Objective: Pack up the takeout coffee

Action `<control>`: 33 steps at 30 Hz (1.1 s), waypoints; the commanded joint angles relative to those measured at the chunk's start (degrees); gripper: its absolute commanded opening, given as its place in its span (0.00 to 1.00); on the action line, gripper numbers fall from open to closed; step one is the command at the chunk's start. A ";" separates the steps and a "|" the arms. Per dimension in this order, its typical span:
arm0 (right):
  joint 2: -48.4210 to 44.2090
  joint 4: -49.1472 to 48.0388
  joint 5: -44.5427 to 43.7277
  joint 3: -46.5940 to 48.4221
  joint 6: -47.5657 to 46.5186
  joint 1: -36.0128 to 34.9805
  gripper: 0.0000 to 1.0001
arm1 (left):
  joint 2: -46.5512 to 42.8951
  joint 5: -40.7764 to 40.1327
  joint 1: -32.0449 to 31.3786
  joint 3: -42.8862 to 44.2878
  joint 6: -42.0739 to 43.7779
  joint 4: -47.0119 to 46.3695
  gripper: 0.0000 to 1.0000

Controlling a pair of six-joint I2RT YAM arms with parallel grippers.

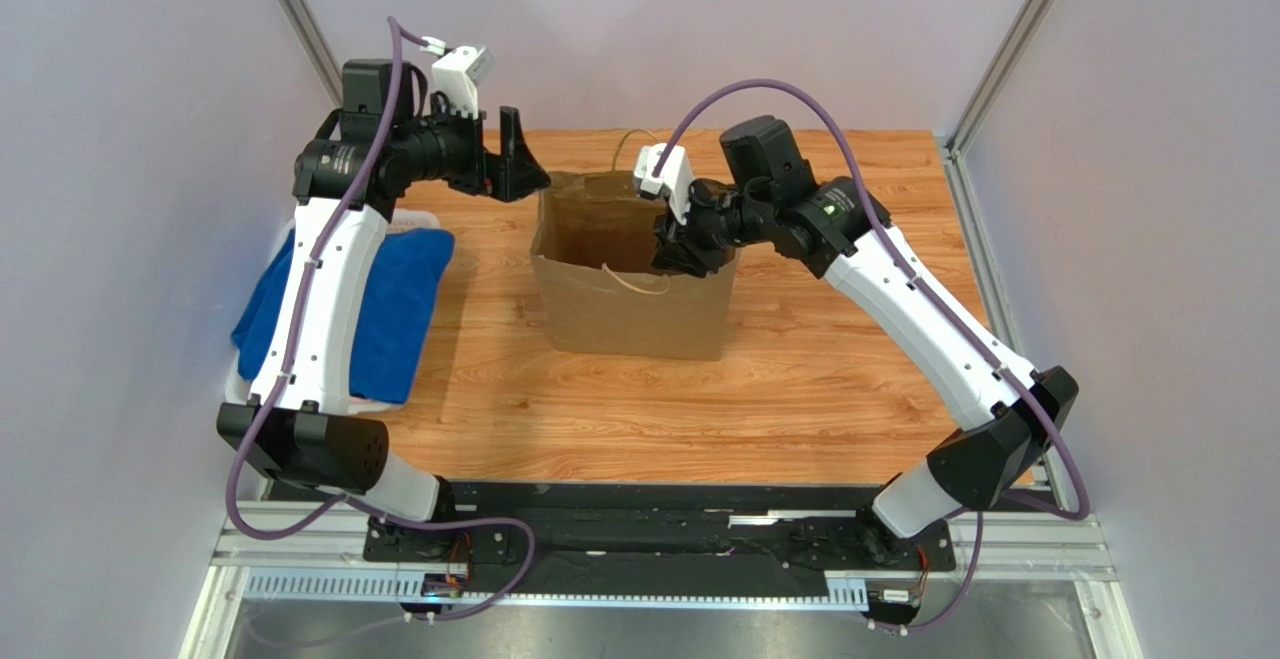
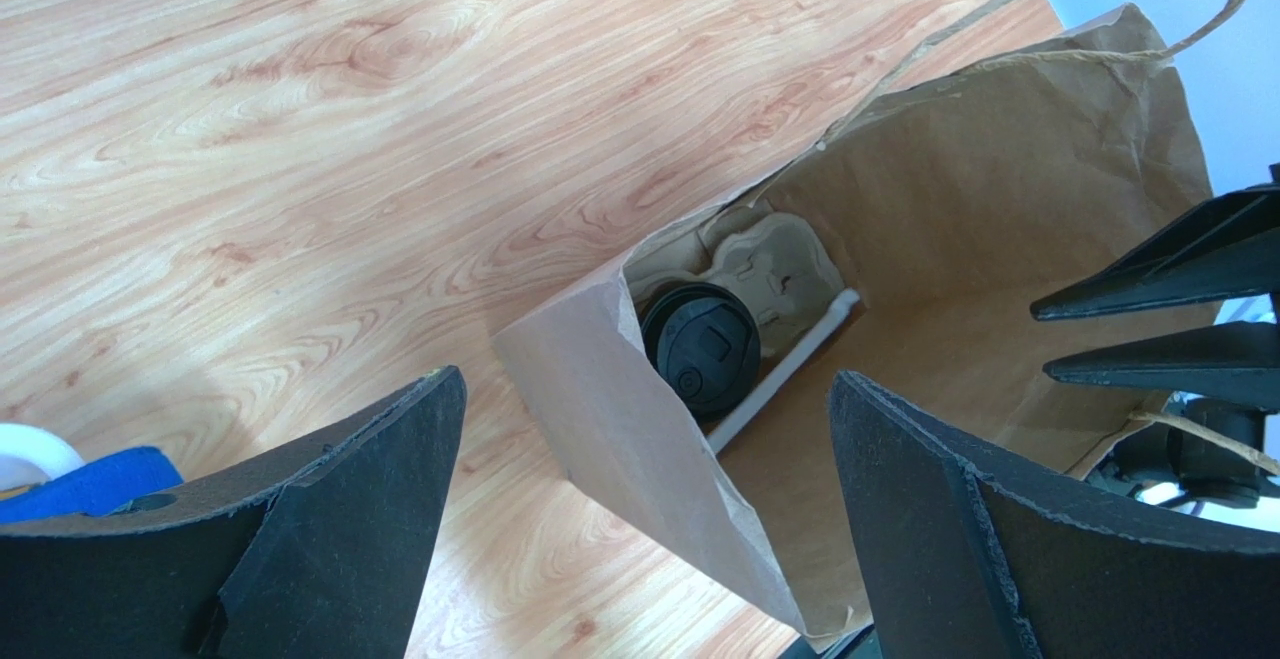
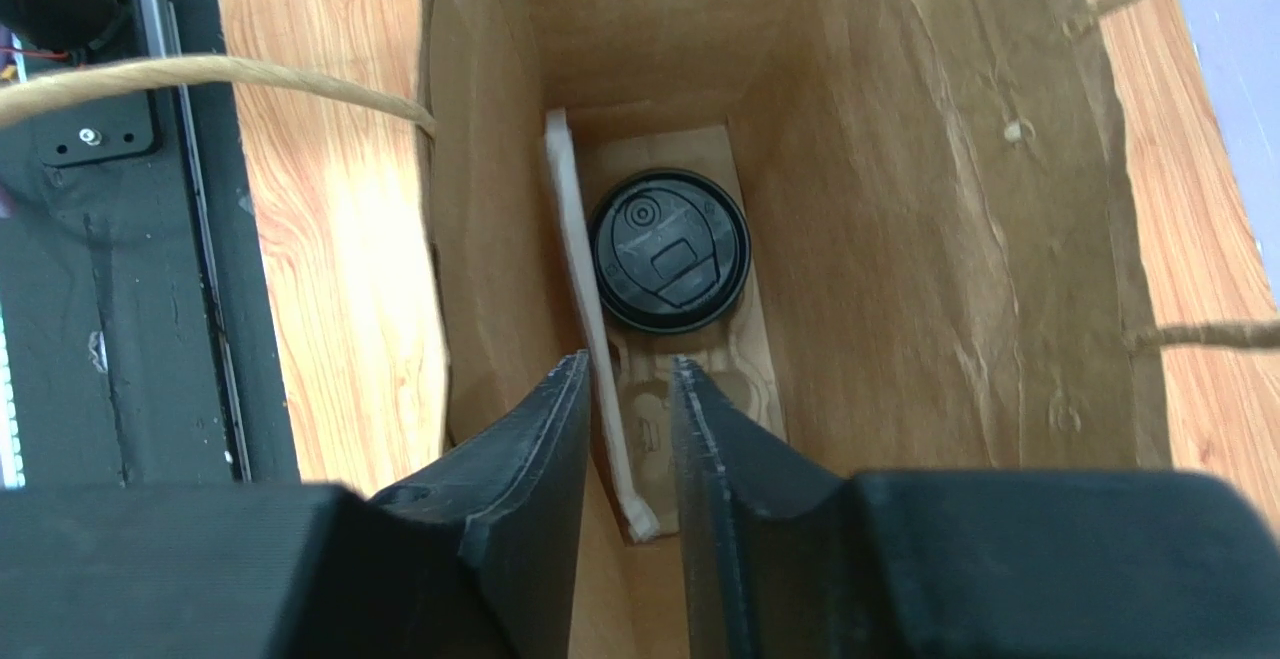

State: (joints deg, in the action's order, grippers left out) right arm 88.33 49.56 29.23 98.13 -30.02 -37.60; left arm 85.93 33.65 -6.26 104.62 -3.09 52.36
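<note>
- My right gripper (image 3: 628, 374) hangs in the mouth of the paper bag (image 3: 962, 209), angled in from the right. Its fingers stand a narrow slit apart with nothing between them.
- My left gripper (image 2: 646, 377) is spread wide and empty, outside the bag by its far left corner.
- The takeout coffee (image 3: 669, 251) sits at the bottom of the bag, upright in a pulp tray (image 2: 769, 257), with its black lid facing up at the right wrist camera.
- The key relation is that the cup lies directly below and slightly ahead of the right fingertips. Its long axis is vertical, at a steep angle to the gripper's approach. The right arm is much nearer, and the left has the bag wall in its way.
- A white strip (image 3: 579, 239) runs along the tray beside the cup. I cannot tell what it is.
- I judge the cup packed, so the next move should be a straight lift out.
- The twine handle (image 3: 226, 71) crosses near the wrist and could snag.
</note>
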 commanded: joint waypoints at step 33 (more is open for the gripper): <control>-22.83 -5.53 -13.94 -13.20 26.33 32.67 0.92 | -0.31 -9.47 7.76 2.45 6.52 16.91 0.99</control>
State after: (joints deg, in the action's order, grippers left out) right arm 70.46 43.99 15.88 93.34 -7.22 -8.99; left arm 89.08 28.75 0.51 113.86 2.11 68.23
